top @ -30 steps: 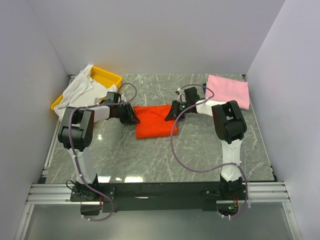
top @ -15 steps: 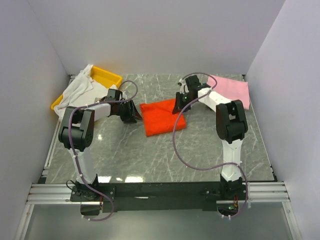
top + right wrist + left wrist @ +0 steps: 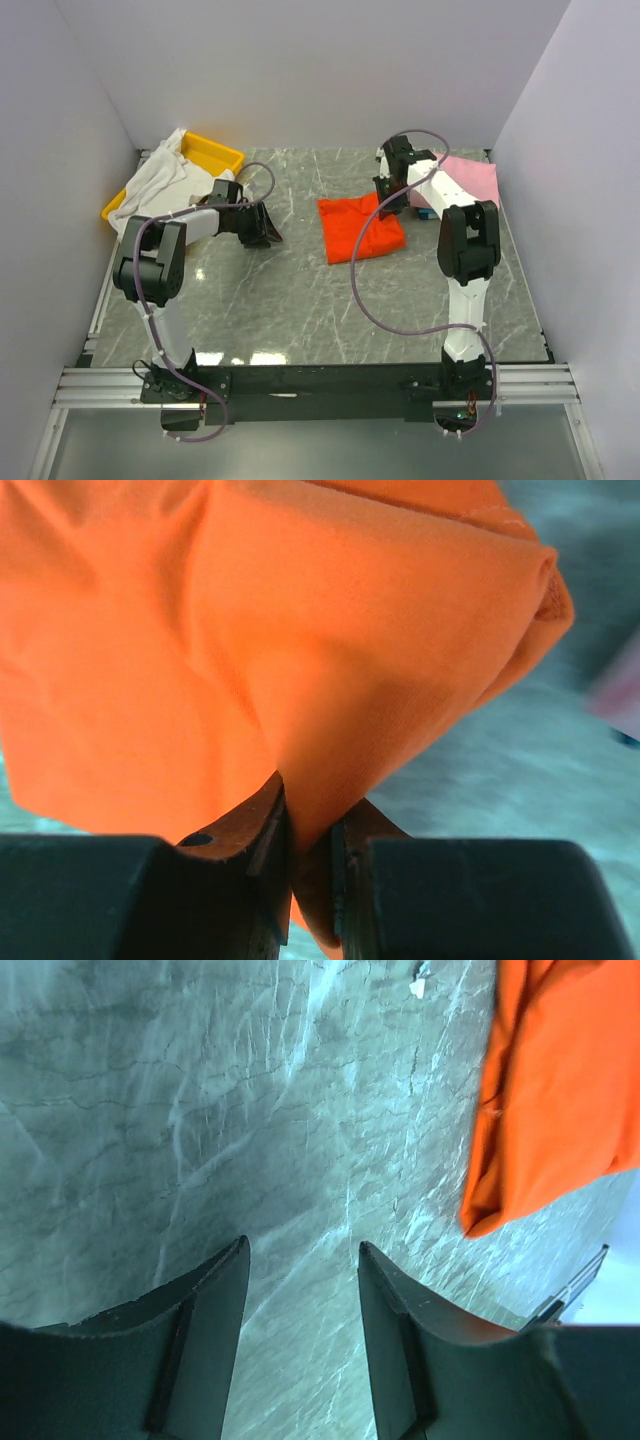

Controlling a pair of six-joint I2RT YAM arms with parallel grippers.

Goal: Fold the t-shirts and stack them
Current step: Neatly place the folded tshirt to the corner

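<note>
On the table (image 3: 300,300), the folded orange-red t-shirt (image 3: 360,228) lies right of centre, its 2 o'clock corner pinched between the narrow jaws of the right gripper (image 3: 310,802). The pink t-shirt (image 3: 472,178) sits at 2 o'clock, the white t-shirt (image 3: 158,178) at 10 o'clock. The left gripper (image 3: 300,1270), at 9 o'clock, gapes empty. The stacking step seems in hand; next, the orange-red t-shirt needs lifting squarely onto the pink.

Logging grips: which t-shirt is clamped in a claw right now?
The orange-red t-shirt, pinched by the right claw; the pink t-shirt and the white t-shirt lie ungripped.
</note>
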